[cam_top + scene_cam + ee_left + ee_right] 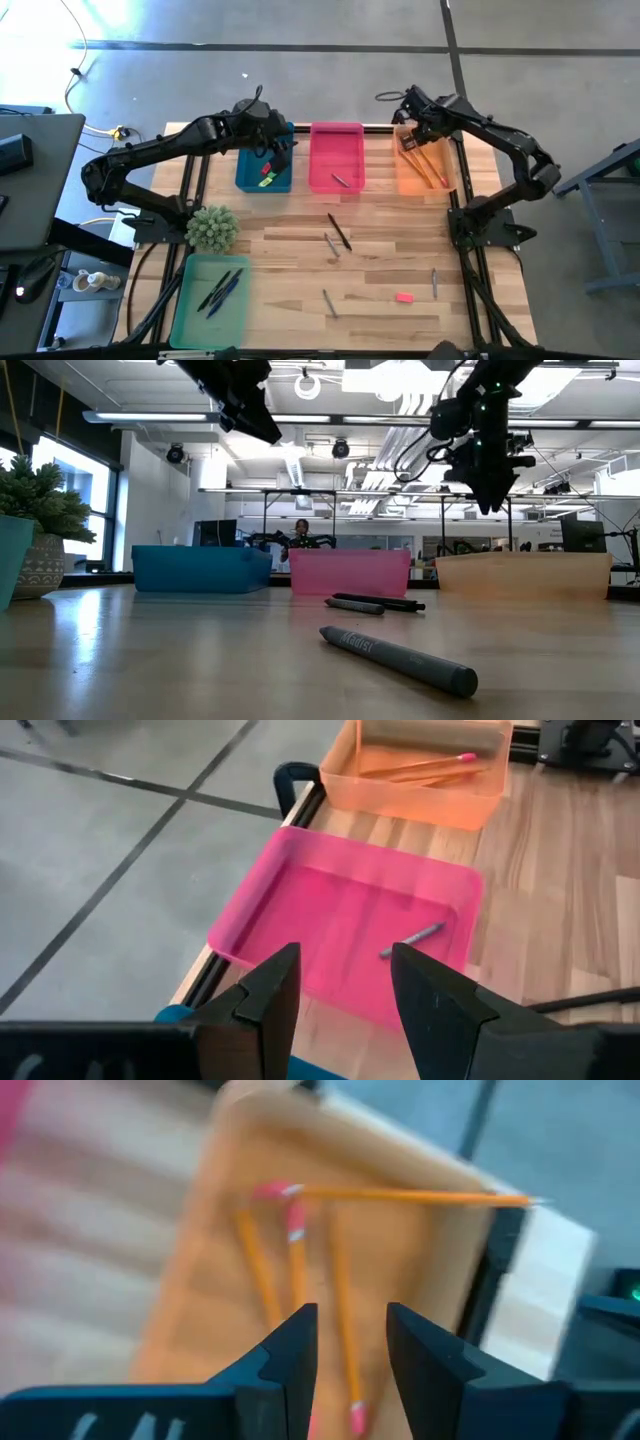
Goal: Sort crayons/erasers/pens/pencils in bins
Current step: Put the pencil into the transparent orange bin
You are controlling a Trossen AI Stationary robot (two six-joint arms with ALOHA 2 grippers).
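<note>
My left gripper (281,150) (345,965) hangs open and empty above the blue bin's (262,172) right side, beside the pink bin (300,920). My right gripper (414,134) (350,1325) hangs open and empty above the orange bin (424,178). Red and green erasers (266,174) lie in the blue bin, one grey crayon (412,939) in the pink bin, several orange pencils (338,1295) in the orange bin, and dark pens (222,291) in the green bin (195,305). On the table lie a black pen (340,232), three grey crayons (331,245) (329,303) (434,283) and a pink-red eraser (404,297).
A potted plant (212,228) stands on the table's left side, just behind the green bin. The blue, pink and orange bins stand in a row along the far edge. Bare wood lies between the loose items at mid-table.
</note>
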